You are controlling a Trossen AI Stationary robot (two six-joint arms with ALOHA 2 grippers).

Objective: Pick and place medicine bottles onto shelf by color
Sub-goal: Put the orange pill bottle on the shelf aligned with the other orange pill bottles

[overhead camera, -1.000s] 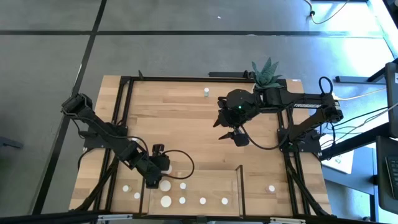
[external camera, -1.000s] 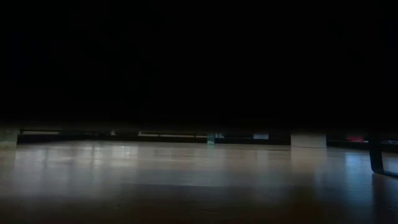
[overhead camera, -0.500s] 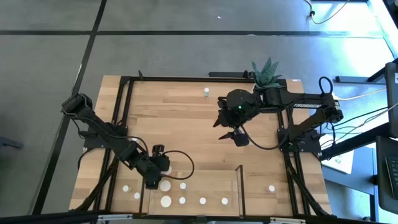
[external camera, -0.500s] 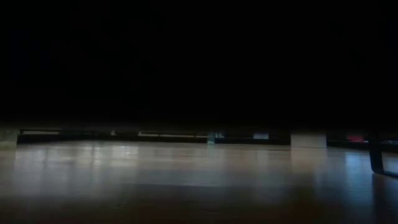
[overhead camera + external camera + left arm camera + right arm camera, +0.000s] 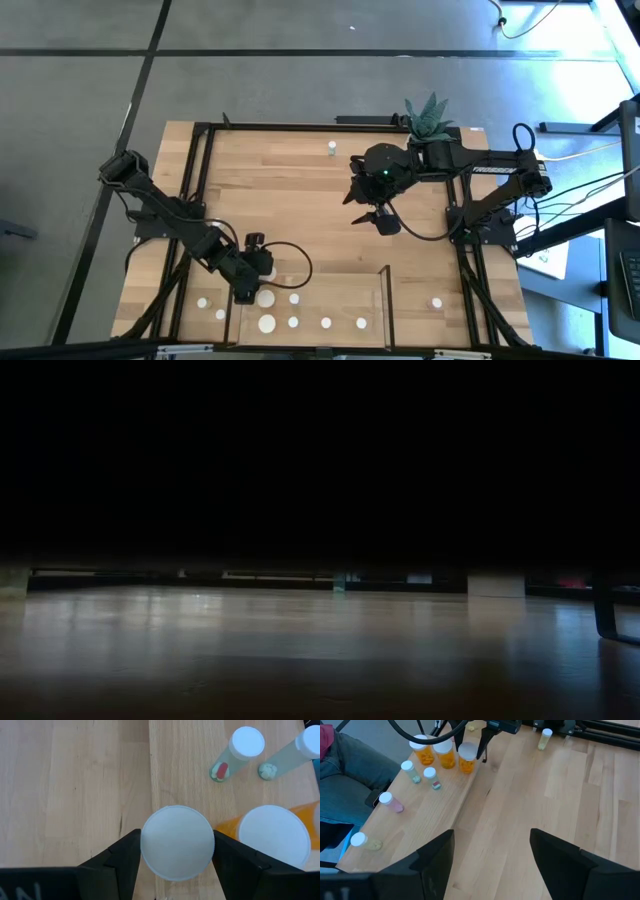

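My left gripper (image 5: 245,291) (image 5: 177,870) is low over the light-wood shelf (image 5: 340,300) at the table's near left, shut on a wide amber bottle with a white cap (image 5: 177,842) (image 5: 466,759). A second wide amber bottle (image 5: 272,837) stands right beside it, and two narrow bottles (image 5: 246,744) stand farther off. Several more white-capped bottles (image 5: 326,322) stand on the shelf board on their bases. My right gripper (image 5: 380,218) (image 5: 492,870) hangs open and empty above the table's middle right. My left gripper pinches the wide bottle's white cap (image 5: 150,851) between its two fingers, one on each side of the rim. The fingers come from above, pointing down. The bottle is upright. I cannot tell whether its base touches the shelf board.
Two bottles (image 5: 203,301) stand on the table left of the shelf, one (image 5: 437,302) to its right and one (image 5: 331,148) near the far edge. A potted spiky plant (image 5: 429,117) stands at the far right. A person's legs (image 5: 350,770) show beyond the near edge.
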